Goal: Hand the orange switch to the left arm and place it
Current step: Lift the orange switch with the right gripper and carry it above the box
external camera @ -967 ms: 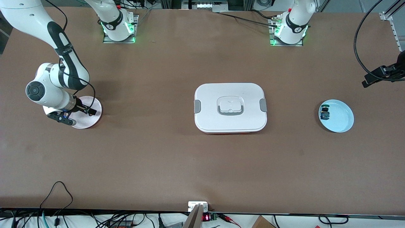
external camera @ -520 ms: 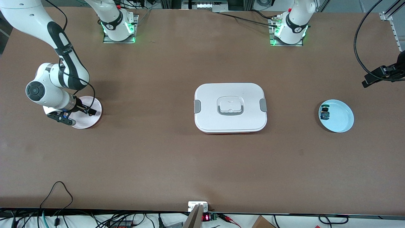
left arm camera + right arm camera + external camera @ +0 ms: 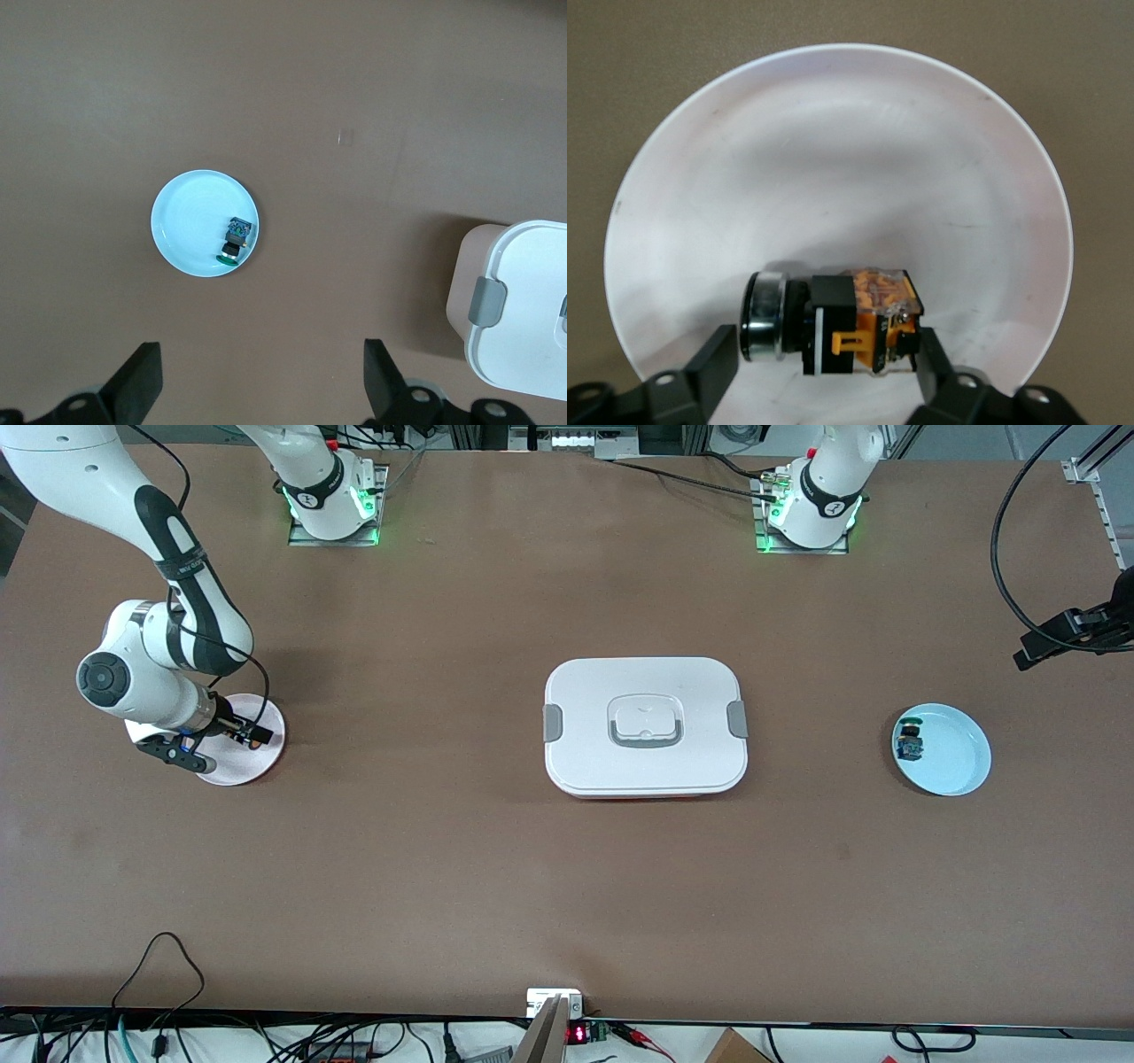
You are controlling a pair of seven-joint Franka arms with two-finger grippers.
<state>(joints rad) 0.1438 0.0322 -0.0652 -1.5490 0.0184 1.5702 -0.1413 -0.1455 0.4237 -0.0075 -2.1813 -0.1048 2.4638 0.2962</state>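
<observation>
Right gripper (image 3: 819, 359) is down in the pink plate (image 3: 262, 760) at the right arm's end of the bench (image 3: 443, 868), fingers straddling the orange switch (image 3: 833, 323). The switch lies on its side on the plate. One finger looks to be touching the yellow-black body; the other shows a gap beside the silver bezel. So the gripper is partly closed, and you can't call it a confirmed grasp yet.

How to do this step well:
- Finish the squeeze before you lift. The fingers appear to bear along the switch's length, cap end to body end, and the round cap end could slip out.
- Lift straight up and check in the right wrist view that the switch comes with you and the plate stays put.
- Only then travel. The box (image 3: 645, 726) sits mid-bench between the two plates, so go high over it or skirt it, whichever suits the handover point.

Left gripper (image 3: 257, 390) is released, fingers wide, hanging high over the bench near the blue plate (image 3: 182, 235) at the left arm's end, waiting. That plate already holds the green-capped switch (image 3: 235, 241); leave it alone.
</observation>
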